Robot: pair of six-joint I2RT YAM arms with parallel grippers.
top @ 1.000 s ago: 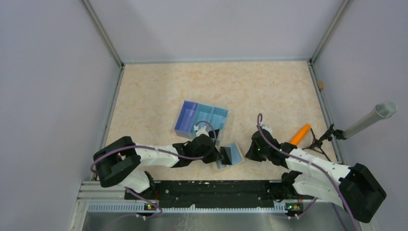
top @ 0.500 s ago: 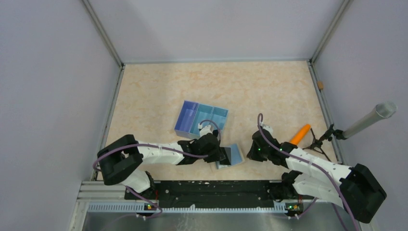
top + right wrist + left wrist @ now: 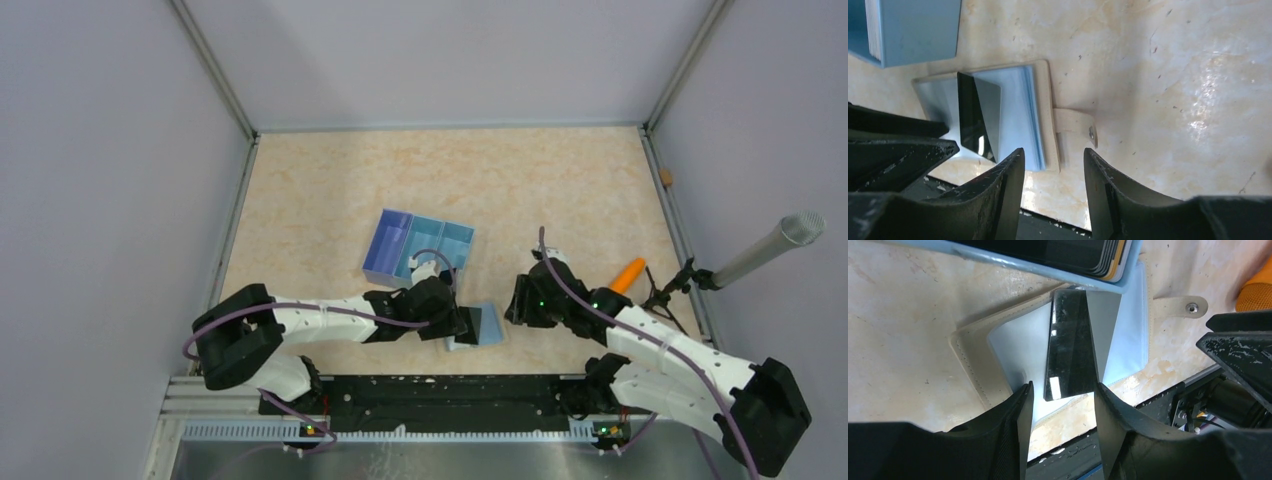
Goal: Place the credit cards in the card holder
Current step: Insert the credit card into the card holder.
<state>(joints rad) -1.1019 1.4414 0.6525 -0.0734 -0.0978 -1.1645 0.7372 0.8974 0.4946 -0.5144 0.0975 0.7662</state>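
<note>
The beige card holder lies open on the table near the front edge, its light-blue pockets facing up. One of the credit cards, dark and glossy on this side, stands tilted in its middle pocket. My left gripper is open; the card's lower end sits between the fingertips with a gap on the left. My right gripper is open just off the holder's edge by the snap strap, holding nothing. From above, the holder lies between the left gripper and the right gripper.
A blue three-compartment tray sits just beyond the holder, with several stacked cards in its near compartment. An orange object lies behind the right arm. A microphone on a small stand is at the right wall.
Both grippers have gone from shut to open. The left one has let go of the card, which stays in the holder. The right arm has risen slightly.
</note>
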